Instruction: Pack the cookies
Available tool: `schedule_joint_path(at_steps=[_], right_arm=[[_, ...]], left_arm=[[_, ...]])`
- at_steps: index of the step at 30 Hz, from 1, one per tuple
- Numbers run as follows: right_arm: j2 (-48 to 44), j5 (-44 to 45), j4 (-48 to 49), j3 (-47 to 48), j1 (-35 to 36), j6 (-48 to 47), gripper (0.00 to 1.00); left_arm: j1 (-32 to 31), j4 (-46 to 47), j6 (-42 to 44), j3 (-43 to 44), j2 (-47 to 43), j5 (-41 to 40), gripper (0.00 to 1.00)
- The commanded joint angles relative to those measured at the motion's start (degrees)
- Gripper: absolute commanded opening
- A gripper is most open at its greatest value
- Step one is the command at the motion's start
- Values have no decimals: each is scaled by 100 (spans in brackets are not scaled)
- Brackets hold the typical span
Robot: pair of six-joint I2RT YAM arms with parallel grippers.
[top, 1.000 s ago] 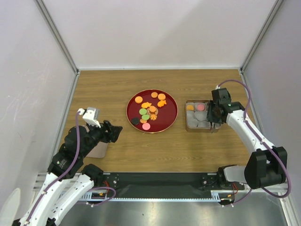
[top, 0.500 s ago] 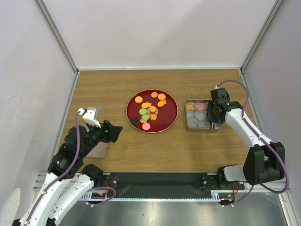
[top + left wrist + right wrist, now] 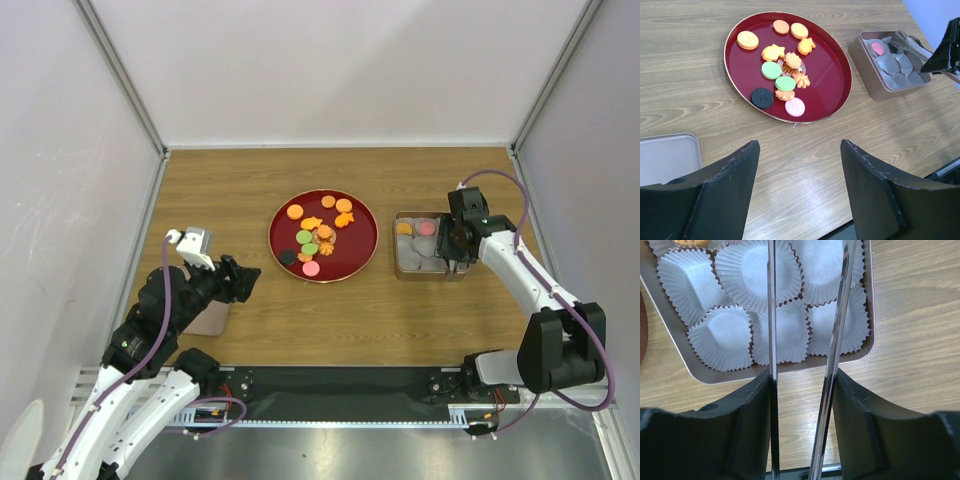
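The cookies (image 3: 318, 240) (image 3: 785, 82), orange, green, pink and black, lie on a dark-red plate (image 3: 352, 256) (image 3: 832, 75) at the table's middle. To its right stands a metal tin (image 3: 400, 271) (image 3: 863, 62) (image 3: 705, 378) lined with white paper cups. An orange cookie (image 3: 404, 228) and a pink one (image 3: 427, 228) (image 3: 877, 48) sit in its far cups. My right gripper (image 3: 455, 240) (image 3: 802, 377) is shut on metal tongs (image 3: 771, 315) (image 3: 907, 40), whose arms reach over the tin's near cups with nothing between them. My left gripper (image 3: 245, 275) (image 3: 800, 145) hangs open and empty, left of the plate.
A flat grey tin lid (image 3: 207, 320) (image 3: 667, 155) lies on the table under my left arm. White walls close in the table on the left, far and right sides.
The tongs' arms have spread a little wider in my right gripper, which shifted slightly over the tin. My left arm has not moved.
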Motion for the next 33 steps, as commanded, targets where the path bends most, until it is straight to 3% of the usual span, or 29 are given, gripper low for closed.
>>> schedule_joint_path(at_steps=[1,10,15,22,29,33], right_arm=[[-244,-28,109,84,-24,-25,51],[-955,-467,-207,374,318,89,50],[-991,-302,-49,515,1941,510,50],[97,-20,285,1076,3955,836,49],[1459,103,338,1824,4809,863,49],[1698,86,408,1956,4950,915,49]], left_arm=[[-25,214,140,-1,35,22,72],[-25,213,131,8,36,14,72],[-25,196,131,8,44,-13,72],[-25,170,113,16,18,-65,72],[-25,169,105,16,-17,-118,72],[-34,170,105,16,-17,-109,72]])
